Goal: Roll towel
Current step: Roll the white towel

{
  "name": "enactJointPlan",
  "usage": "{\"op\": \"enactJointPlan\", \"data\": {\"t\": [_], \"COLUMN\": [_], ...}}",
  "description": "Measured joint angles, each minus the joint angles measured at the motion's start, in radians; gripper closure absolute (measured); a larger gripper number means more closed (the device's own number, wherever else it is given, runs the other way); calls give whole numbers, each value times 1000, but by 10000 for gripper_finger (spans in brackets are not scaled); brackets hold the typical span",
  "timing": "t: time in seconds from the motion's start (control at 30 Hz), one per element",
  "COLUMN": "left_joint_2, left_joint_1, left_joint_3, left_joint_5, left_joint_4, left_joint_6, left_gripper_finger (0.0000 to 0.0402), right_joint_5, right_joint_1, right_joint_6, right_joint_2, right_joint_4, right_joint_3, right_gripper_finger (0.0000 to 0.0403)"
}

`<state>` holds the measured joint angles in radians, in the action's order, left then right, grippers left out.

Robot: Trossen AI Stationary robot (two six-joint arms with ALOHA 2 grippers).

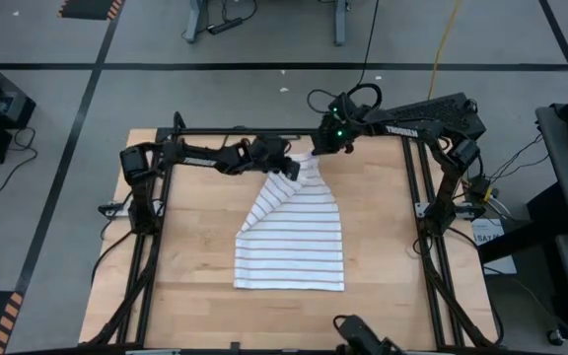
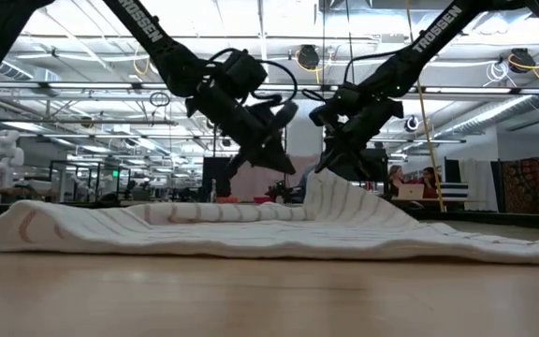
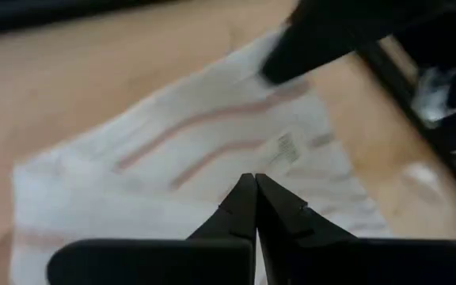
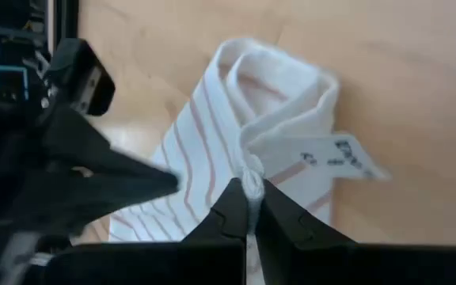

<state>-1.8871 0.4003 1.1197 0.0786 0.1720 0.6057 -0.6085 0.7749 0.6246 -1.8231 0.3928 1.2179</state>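
Towel (image 1: 292,242) lies on the wooden table (image 1: 195,296), spread flat at its near end and bunched up at the far end. Right gripper (image 4: 248,207) is clenched on the far edge beside the white tag (image 4: 335,156). Left gripper (image 3: 255,196), fingers pressed together, hovers just above the cloth just left of it.

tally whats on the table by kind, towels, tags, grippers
towel: 1, white with dark stripes, far edge lifted
tag: 1, small and white, at the towel's lifted edge
grippers: 2, left gripper shut just over the towel, right gripper shut on the towel's far edge
total: 4
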Motion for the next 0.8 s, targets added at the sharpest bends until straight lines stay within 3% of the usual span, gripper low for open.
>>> {"op": "enactJointPlan", "data": {"t": [0.13,0.3,0.43,0.57,0.67,0.8], "left_joint_2": [10,-8,-24,-45,-59,-70], "left_joint_1": [2,-68,-119,-165,-177,-185], "left_joint_3": [-1,-1,-1,-1,-2,-2], "left_joint_5": [94,101,-4,-179,-188,-191], "left_joint_4": [-6,-48,-97,-200,-215,-189], "left_joint_6": [-102,-339,-407,-410,-409,-405], "left_gripper_finger": [382,313,235,174,167,203], "right_joint_5": [-19,-21,-26,-26,-26,-26], "right_joint_1": [32,36,35,35,35,35], "right_joint_6": [-18,-19,-25,-31,-35,-35], "right_joint_2": [2,3,3,3,3,3], "right_joint_4": [13,15,21,23,27,31], "right_joint_3": [0,0,0,0,0,0], "right_gripper_finger": [401,401,401,401,401,401]}}
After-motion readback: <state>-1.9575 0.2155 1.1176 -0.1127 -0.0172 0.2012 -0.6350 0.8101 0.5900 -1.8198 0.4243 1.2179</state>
